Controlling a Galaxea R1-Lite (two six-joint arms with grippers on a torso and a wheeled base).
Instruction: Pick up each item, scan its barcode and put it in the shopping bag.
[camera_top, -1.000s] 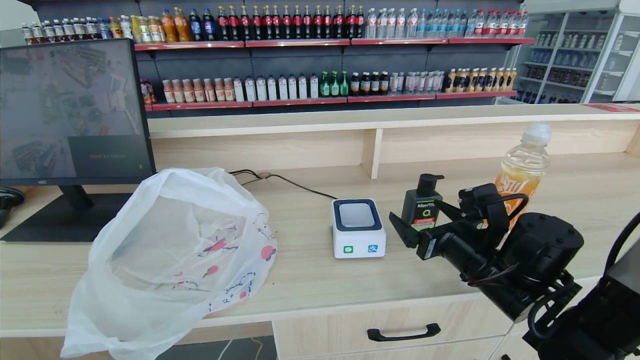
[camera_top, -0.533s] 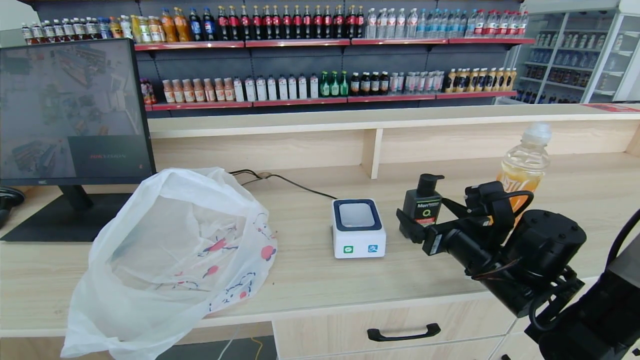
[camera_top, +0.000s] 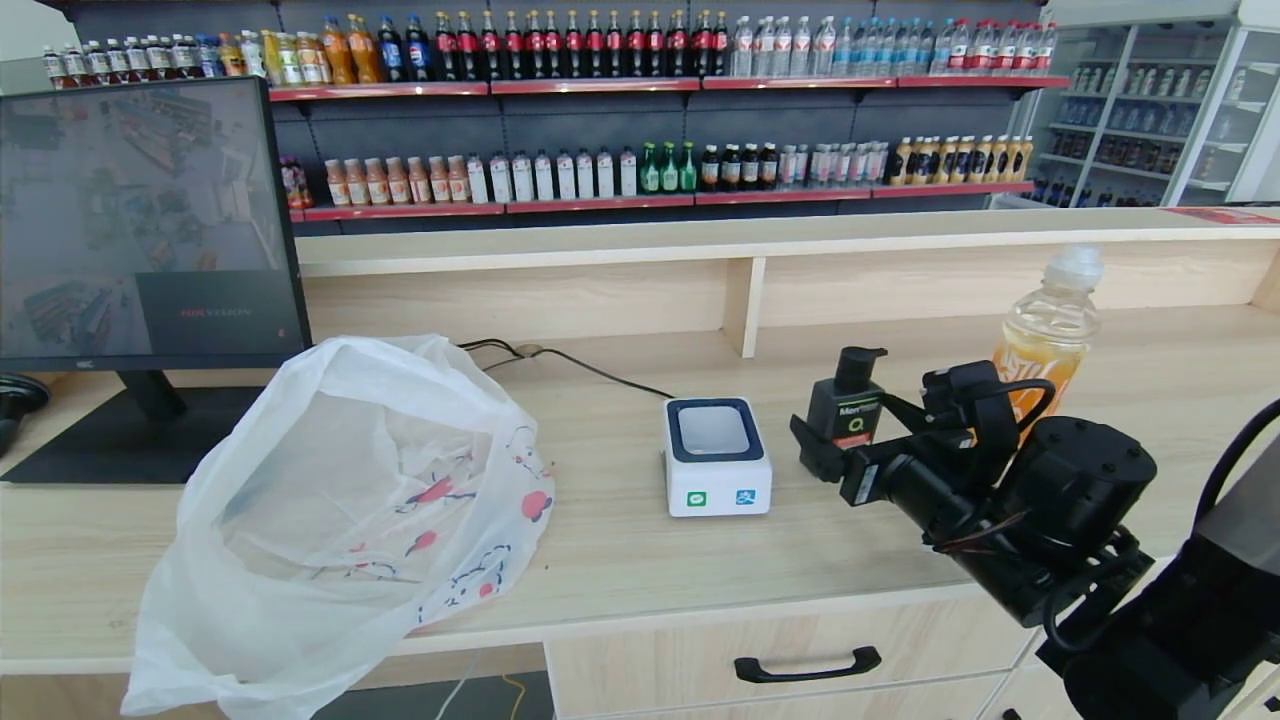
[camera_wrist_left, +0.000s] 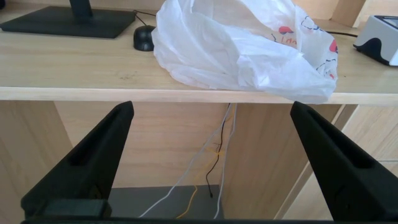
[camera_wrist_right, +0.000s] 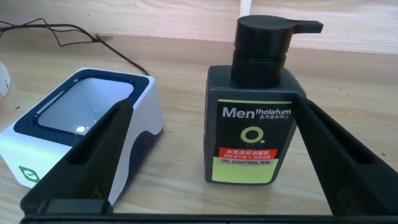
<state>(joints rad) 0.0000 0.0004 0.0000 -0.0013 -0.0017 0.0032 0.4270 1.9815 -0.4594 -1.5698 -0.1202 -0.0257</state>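
Note:
A black pump bottle (camera_top: 845, 408) (camera_wrist_right: 252, 134) stands upright on the counter, just right of the white barcode scanner (camera_top: 715, 468) (camera_wrist_right: 87, 137). My right gripper (camera_top: 880, 425) (camera_wrist_right: 211, 106) is open and level with the bottle, one finger on each side of it, with nothing held. Behind that arm stands an orange drink bottle (camera_top: 1045, 330). At the counter's left front the white shopping bag (camera_top: 340, 520) (camera_wrist_left: 236, 43) lies slumped with its mouth open. My left gripper (camera_wrist_left: 209, 112) is open and empty, slightly above the level of the counter's front edge in front of the bag.
A monitor (camera_top: 140, 220) stands at the back left, with a black mouse (camera_wrist_left: 143, 38) near its base. The scanner's cable (camera_top: 580, 365) runs to the back. A raised shelf and divider (camera_top: 742, 305) close off the back of the counter. Drawers with a handle (camera_top: 805, 665) sit below.
My right gripper has edged forward, bringing its fingers closer around the pump bottle. The bag, scanner and bottles have not moved.

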